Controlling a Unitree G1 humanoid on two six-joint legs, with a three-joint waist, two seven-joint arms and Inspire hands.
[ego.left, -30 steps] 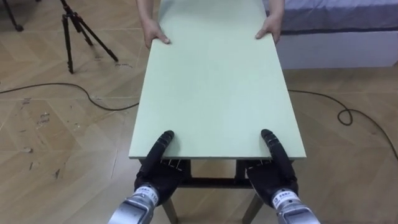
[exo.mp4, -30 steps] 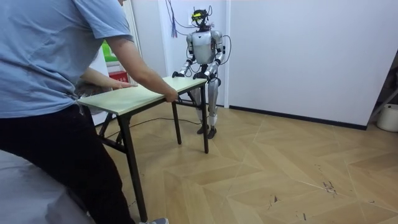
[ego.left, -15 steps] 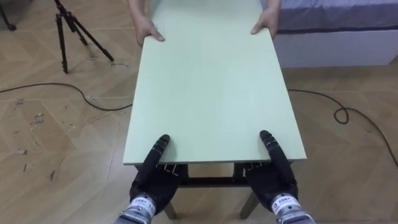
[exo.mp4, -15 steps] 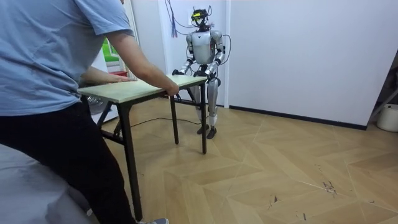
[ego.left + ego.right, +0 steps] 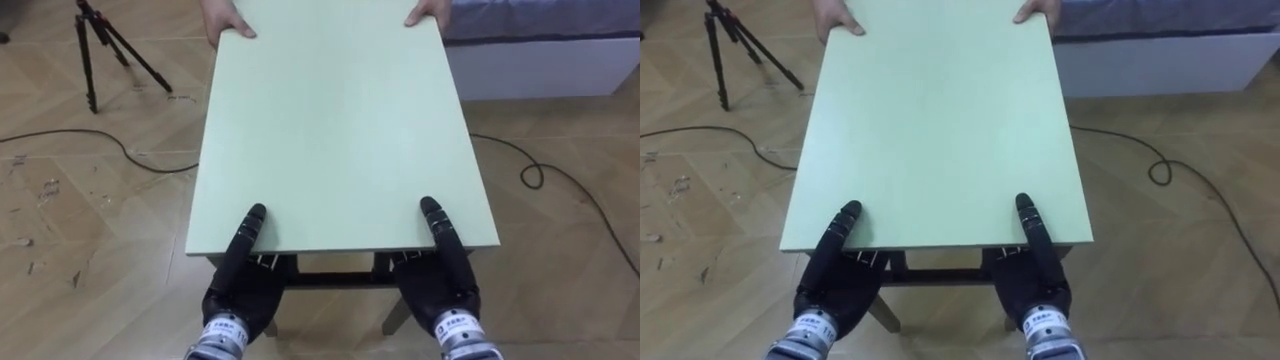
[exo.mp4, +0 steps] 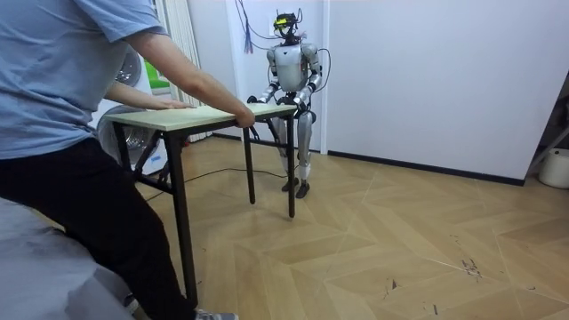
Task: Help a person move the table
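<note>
The pale green table (image 5: pixel 330 130) stretches away from me over the wood floor (image 5: pixel 90 220), with the robot standing at its near short end. A person (image 6: pixel 62 133) leans in at the far end and holds both long sides. My left hand (image 5: pixel 243 285) and right hand (image 5: pixel 440 285) each clamp the near edge, thumb on top and fingers underneath.

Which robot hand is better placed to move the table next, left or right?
Neither wins: left robot hand and right robot hand both sit at the table's near edge, equally far from its corners. Use both.
</note>
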